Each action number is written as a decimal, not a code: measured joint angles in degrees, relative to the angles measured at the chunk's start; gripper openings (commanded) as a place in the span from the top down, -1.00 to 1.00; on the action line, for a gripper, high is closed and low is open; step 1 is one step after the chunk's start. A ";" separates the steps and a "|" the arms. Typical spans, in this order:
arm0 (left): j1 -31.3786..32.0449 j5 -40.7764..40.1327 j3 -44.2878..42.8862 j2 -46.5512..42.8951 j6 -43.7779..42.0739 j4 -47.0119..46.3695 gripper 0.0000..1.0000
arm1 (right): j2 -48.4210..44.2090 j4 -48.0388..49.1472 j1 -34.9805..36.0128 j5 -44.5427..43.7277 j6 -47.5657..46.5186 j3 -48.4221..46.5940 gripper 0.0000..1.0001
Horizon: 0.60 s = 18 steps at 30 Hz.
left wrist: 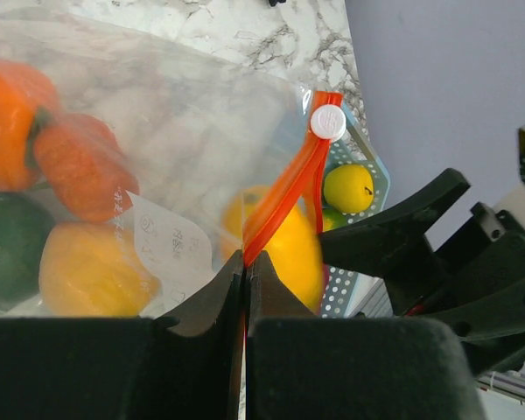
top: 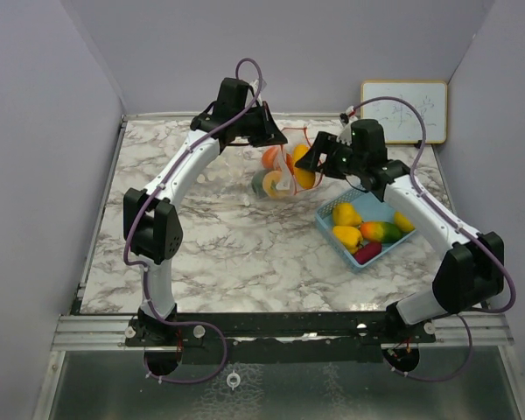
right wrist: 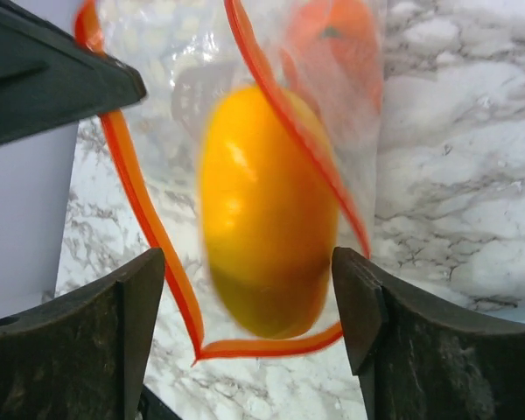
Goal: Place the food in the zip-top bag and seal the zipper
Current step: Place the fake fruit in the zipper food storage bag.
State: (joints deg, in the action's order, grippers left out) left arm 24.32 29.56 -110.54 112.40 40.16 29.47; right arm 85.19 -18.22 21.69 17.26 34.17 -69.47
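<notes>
A clear zip-top bag (top: 278,168) with an orange zipper (left wrist: 284,201) and white slider (left wrist: 327,122) hangs at the table's back middle. My left gripper (left wrist: 246,260) is shut on its zipper edge and holds the mouth up. Inside lie orange (left wrist: 9,122), red-orange (left wrist: 83,166), green (left wrist: 13,245) and yellow (left wrist: 92,271) toy foods. My right gripper (right wrist: 248,289) is open just in front of the bag mouth (right wrist: 245,175). A blurred yellow-orange fruit (right wrist: 264,210) sits in the mouth between my spread fingers, touching neither. More food (top: 364,229) lies in the basket.
A light blue square basket (top: 332,225) stands right of centre, under my right arm. A small whiteboard (top: 404,111) leans on the back wall at the right. Side walls close in the marble table (top: 227,254).
</notes>
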 measured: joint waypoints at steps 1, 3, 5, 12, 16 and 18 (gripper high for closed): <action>0.00 0.07 0.20 0.00 0.09 -0.22 1.00 | 0.00 -0.02 0.00 -0.46 -0.22 -0.70 -0.56; 0.00 0.31 0.46 0.00 0.26 -0.57 1.00 | 0.00 -0.37 0.00 -1.38 -0.55 -2.38 -0.57; 0.00 0.52 0.55 0.00 0.33 -0.70 1.00 | 0.00 -0.94 0.00 -1.86 -0.79 -4.00 -0.56; 0.00 1.05 0.55 0.00 0.66 -1.16 1.00 | -0.44 -2.38 0.02 -8.09 1.03 -7.82 -0.48; 0.02 1.25 0.55 0.00 0.68 -1.20 1.00 | 3.69 -4.94 0.07 -11.93 4.48 -15.80 -0.32; 0.02 1.46 0.55 0.00 0.70 -1.42 1.00 | 5.99 -4.68 0.07 -12.72 6.47 -18.32 -0.28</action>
State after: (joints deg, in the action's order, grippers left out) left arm 24.34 31.03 -110.00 112.40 40.86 28.05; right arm 91.18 -22.90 21.76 4.54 40.64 -87.79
